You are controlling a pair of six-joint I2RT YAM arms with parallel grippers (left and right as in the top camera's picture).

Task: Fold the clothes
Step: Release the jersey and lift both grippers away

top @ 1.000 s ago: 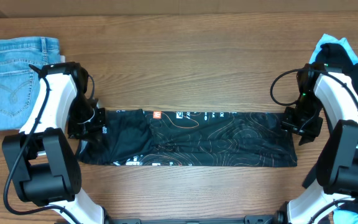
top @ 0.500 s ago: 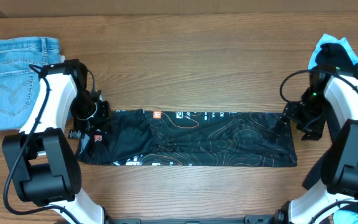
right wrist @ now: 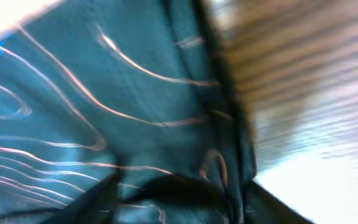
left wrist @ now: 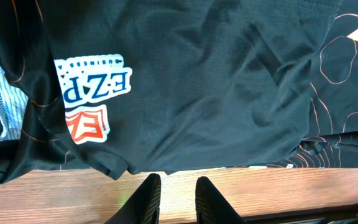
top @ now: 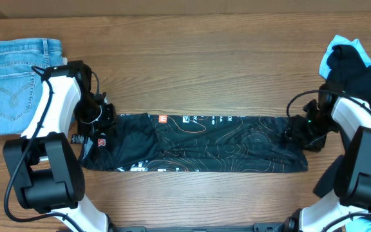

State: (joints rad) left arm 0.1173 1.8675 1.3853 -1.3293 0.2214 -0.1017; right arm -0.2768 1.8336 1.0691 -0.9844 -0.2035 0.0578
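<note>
1. The brown wood-grain desk carries everything, and its bare surface shows between both pairs of jaws and beyond them.
2. The black short-sleeved sports jersey with thin orange contour lines lies flat on the desk as a long, narrow band. It runs from the left jaws at one end to the right jaws at the other.
3. The white-and-black left arm reaches down to the jersey's left end. The matching right arm reaches down to its right end.
4. The folded light-blue denim jeans lie well apart from the left jaws, out at the desk's far left edge, and do not touch the jersey.
5. A plain black garment is heaped with a light-blue one past the right jaws, at the desk's right edge.
6. In the left wrist view, the left jaws stand narrowly parted. Their two black fingers have only bare wood between them and hold nothing. The jersey's edge lies just beyond their tips.
7. The right wrist view is heavily blurred. The jersey's fabric fills the space in front of the right jaws, but I cannot tell whether they are parted or pinching cloth.
8. An orange-and-white logo and white lettering sit on the jersey ahead of the left jaws, toward the left.
</note>
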